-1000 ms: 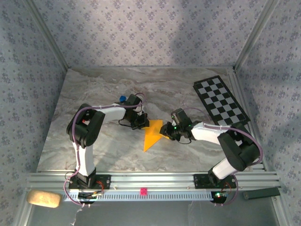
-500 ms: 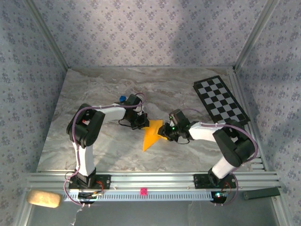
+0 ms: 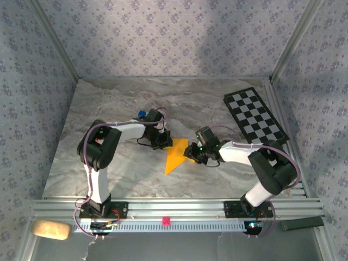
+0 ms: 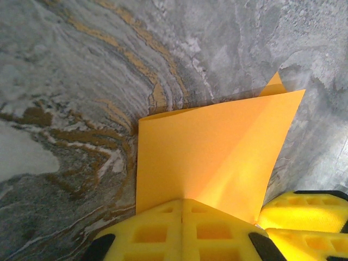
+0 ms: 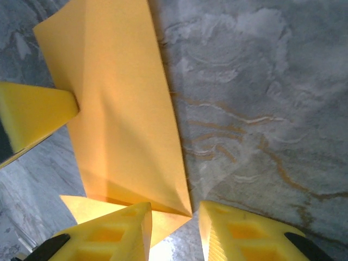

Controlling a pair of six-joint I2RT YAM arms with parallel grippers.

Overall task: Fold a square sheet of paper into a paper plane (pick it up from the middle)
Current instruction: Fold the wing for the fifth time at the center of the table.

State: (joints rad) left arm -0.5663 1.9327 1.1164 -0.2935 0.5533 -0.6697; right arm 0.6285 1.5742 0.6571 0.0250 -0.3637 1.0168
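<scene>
Shifted slightly leftward since a second ago, the right gripper sits partly open astride a corner of the folded orange paper lying flat mid-way across the table, while the left gripper, fully closed, presses its far edge.

Both arms bend inward, wrists low and facing each other; left gripper pinched closed, right gripper (fingers slightly apart) angled down.

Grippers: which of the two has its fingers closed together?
The left gripper: its fingers meet with no gap at the paper's edge. The right gripper's fingers stand apart.
</scene>
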